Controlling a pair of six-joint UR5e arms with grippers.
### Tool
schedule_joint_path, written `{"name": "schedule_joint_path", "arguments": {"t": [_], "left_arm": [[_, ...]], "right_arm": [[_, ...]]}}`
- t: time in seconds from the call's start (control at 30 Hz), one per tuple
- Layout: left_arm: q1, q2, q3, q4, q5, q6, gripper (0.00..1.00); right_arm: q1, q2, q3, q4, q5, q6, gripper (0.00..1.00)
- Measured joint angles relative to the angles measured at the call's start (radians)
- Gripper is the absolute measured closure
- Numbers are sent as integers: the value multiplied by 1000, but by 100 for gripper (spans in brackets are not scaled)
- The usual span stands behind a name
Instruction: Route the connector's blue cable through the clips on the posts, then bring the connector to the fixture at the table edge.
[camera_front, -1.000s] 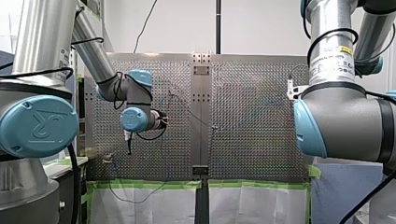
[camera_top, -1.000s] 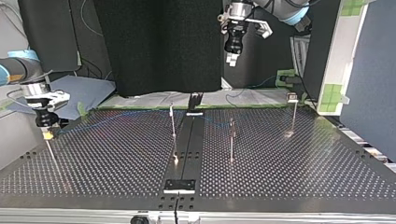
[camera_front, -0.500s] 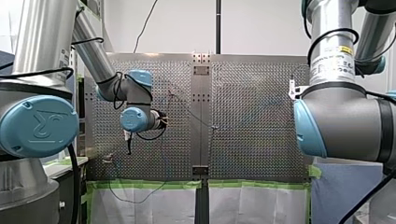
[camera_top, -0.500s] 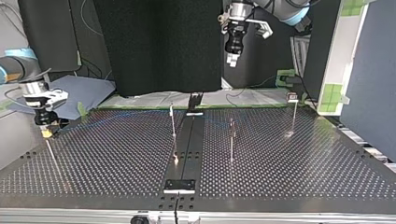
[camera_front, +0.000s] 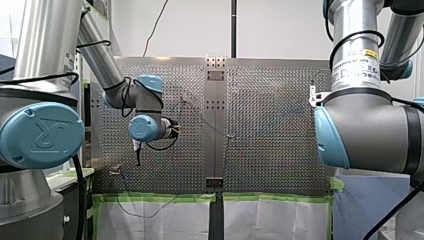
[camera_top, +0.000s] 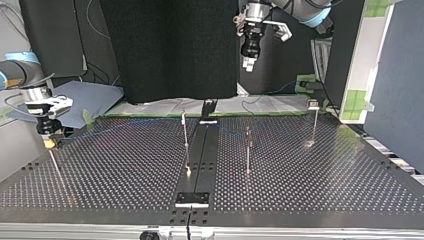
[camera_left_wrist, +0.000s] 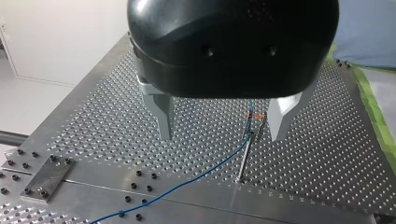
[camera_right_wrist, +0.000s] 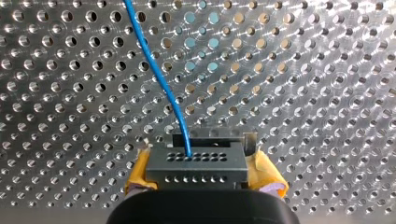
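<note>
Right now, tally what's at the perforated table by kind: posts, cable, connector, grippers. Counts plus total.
Thin metal posts: 4
Blue cable: 1
Grey multi-hole connector: 1
Two-finger grippers: 2 (my left gripper, my right gripper)
Total: 8

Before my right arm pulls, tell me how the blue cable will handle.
Likely floppy: the blue cable bends in a loose curve leaving the connector. Probably light, being thin, so it should trail the connector easily. It could snag at the post it runs against.
</note>
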Motion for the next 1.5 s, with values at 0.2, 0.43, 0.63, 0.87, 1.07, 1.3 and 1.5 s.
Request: {"name": "schedule_joint_path", "arguments": {"t": [0.2,0.43,0.63,0.87,1.07,1.3,1.5], "left_arm": [[0,0,0,1,0,0,0],[0,0,1,1,2,0,0],[-1,0,2,5,4,0,0],[-2,0,2,10,3,0,0],[-2,1,2,11,3,0,0],[-2,1,2,11,3,0,0],[-2,1,2,11,3,0,0]], "right_arm": [[0,0,0,0,0,0,1],[0,0,0,0,0,0,1],[0,0,0,0,0,0,1],[0,0,0,0,0,0,1],[0,0,0,0,0,0,1],[0,0,0,0,0,0,1],[0,0,0,0,0,0,1]]}}
